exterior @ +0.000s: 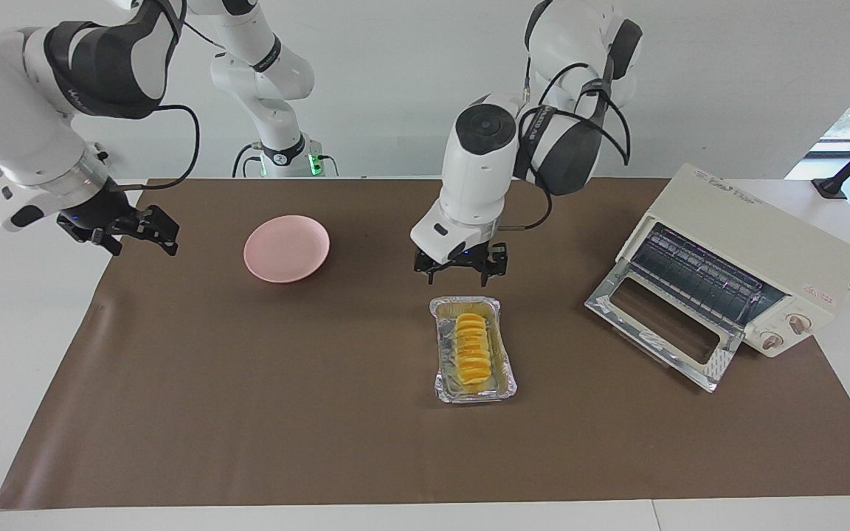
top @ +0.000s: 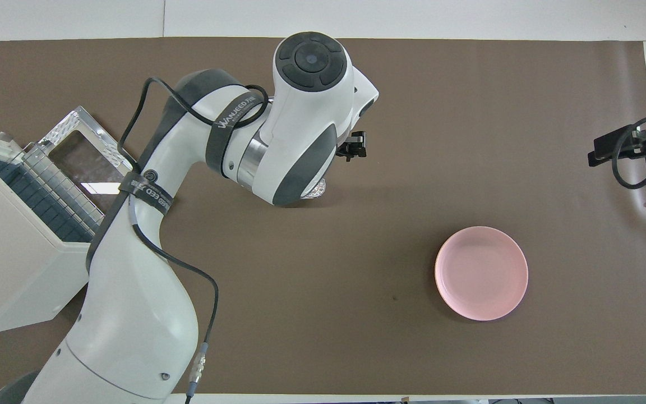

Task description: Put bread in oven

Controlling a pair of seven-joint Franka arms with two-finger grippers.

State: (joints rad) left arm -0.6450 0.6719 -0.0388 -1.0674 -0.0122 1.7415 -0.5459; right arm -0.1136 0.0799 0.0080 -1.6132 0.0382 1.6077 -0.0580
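The bread (exterior: 471, 352), a golden-yellow ridged loaf, lies in a silver foil tray (exterior: 440, 386) in the middle of the brown mat. My left gripper (exterior: 459, 276) hangs open and empty high above the tray's end nearer the robots, apart from the bread. In the overhead view the left arm hides the bread; only a bit of the foil tray (top: 317, 191) and part of the left gripper (top: 355, 148) show. The cream-white oven (exterior: 753, 240) stands at the left arm's end of the table with its glass door (exterior: 655, 324) dropped open. My right gripper (exterior: 146, 231) moves over the mat's edge at the right arm's end.
An empty pink plate (exterior: 286, 248) sits on the mat between the two grippers, nearer the robots than the tray; it also shows in the overhead view (top: 481, 273). The oven (top: 12, 252) and its open door (top: 84, 151) show there too.
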